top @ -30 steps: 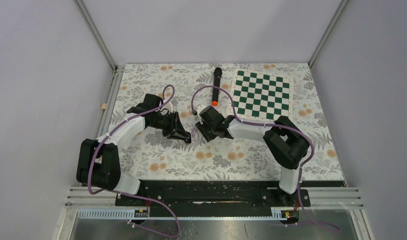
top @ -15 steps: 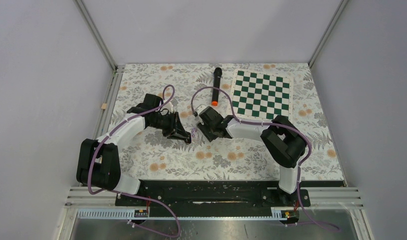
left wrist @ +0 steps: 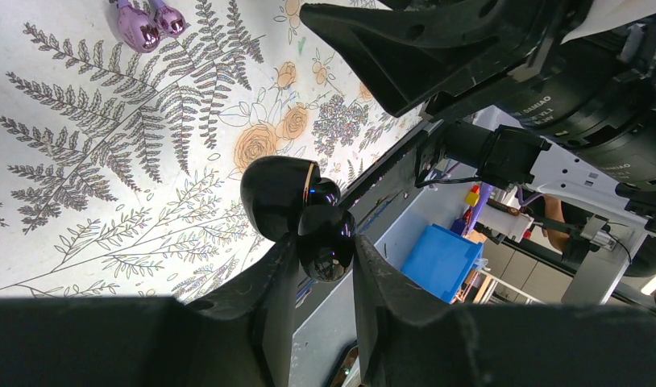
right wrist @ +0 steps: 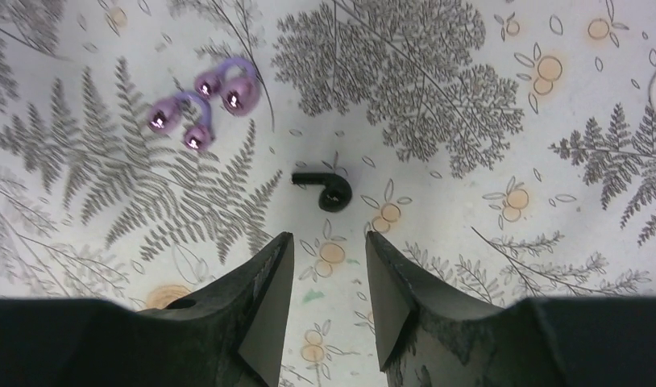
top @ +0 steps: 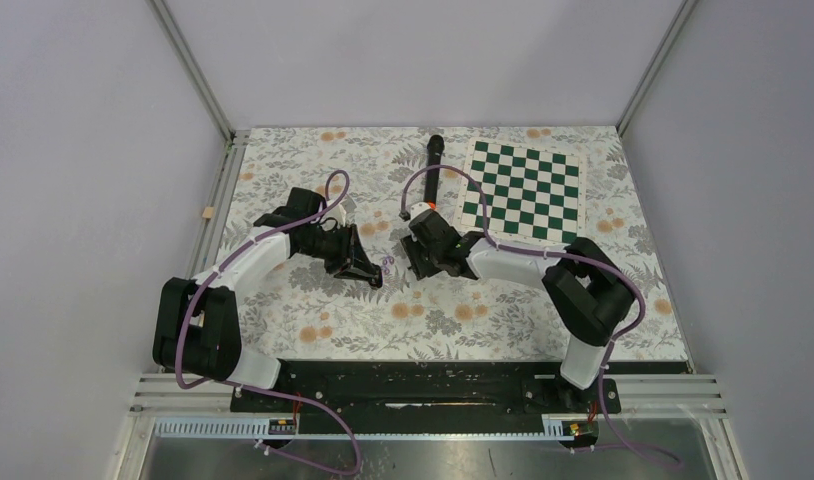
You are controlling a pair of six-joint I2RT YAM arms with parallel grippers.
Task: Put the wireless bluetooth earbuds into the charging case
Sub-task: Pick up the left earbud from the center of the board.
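Observation:
My left gripper [left wrist: 326, 246] is shut on the glossy black charging case [left wrist: 280, 197], which is held above the floral cloth with its lid swung open. Two pale purple earbuds [left wrist: 147, 20] lie on the cloth beyond it, between the two grippers [top: 387, 263]. My right gripper [right wrist: 329, 238] hangs open just above the cloth. A small black earbud [right wrist: 331, 192] lies on the cloth just past its fingertips, not touching them. The purple earbuds [right wrist: 200, 105] sit farther ahead to the left. Seen from above, the left gripper [top: 371, 277] and the right gripper [top: 416, 266] face each other.
A long black microphone [top: 433, 165] lies at the back, its orange end mostly covered by my right wrist. A green and white chessboard [top: 523, 190] lies at the back right. The right arm's fingers [left wrist: 405, 56] loom close above the case in the left wrist view.
The right arm has swung its wrist slightly back and to the right, now partly covering the microphone's orange end. The left arm and the case have stayed put.

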